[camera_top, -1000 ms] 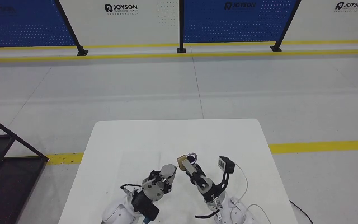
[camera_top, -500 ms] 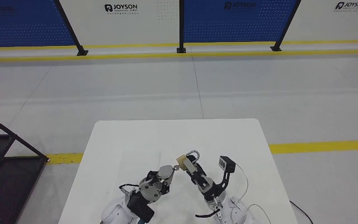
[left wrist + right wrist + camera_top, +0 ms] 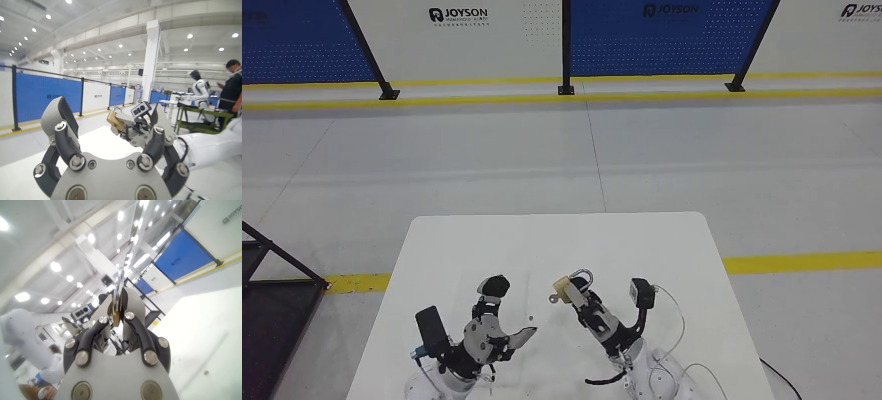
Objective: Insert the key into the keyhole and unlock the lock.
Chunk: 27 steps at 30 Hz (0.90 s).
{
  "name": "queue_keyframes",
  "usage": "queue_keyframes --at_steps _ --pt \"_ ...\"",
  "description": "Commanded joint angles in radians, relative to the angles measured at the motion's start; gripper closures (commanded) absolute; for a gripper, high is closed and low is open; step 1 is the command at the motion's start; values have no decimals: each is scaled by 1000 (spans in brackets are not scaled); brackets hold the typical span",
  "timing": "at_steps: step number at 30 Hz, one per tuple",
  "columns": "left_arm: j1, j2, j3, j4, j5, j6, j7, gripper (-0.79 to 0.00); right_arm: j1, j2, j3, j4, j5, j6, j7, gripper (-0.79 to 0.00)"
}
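The lock (image 3: 115, 120) is sitting pinched in the right end effector (image 3: 580, 300), above the surface (image 3: 662, 250). We are seeing the left end effector (image 3: 109, 104) backing away from the lock, fingers spread, apparently leaving the key (image 3: 114, 130) inserted; the shackle has sprung open.

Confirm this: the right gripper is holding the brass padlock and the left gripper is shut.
Wrong on the left gripper: the left wrist view shows it open, fingers spread wide and empty. The right gripper is indeed holding the brass padlock.
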State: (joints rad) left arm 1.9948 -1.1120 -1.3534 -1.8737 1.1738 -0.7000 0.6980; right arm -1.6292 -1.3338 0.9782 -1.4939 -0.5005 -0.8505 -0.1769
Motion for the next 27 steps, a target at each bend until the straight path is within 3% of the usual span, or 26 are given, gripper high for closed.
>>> queue_keyframes --at_steps 1,5,11,16,21,23,25,27 --pt "45 15 -61 -14 -158 -111 -176 -785 21 -4 -25 23 12 46 54 0" --pt "100 48 -172 -47 -461 -220 -481 -785 87 -15 -86 71 28 176 193 0" --pt "137 102 -307 -46 -877 -208 -905 -785 174 -45 -206 148 31 325 356 0" --pt "145 122 -373 -33 -1048 -212 -1037 -785 242 -76 -308 230 -15 403 437 0" --pt "147 125 -382 -31 -1066 -213 -1060 -785 300 -113 -381 307 -65 482 418 0" --pt "147 125 -382 -31 -1066 -213 -1060 -785 318 -127 -401 335 -73 507 401 -68" --pt "147 125 -382 -31 -1066 -213 -1060 -785 335 -139 -414 363 -73 524 389 -212" --pt "147 125 -382 -31 -1066 -213 -1060 -785 349 -148 -425 385 -89 546 376 -443"
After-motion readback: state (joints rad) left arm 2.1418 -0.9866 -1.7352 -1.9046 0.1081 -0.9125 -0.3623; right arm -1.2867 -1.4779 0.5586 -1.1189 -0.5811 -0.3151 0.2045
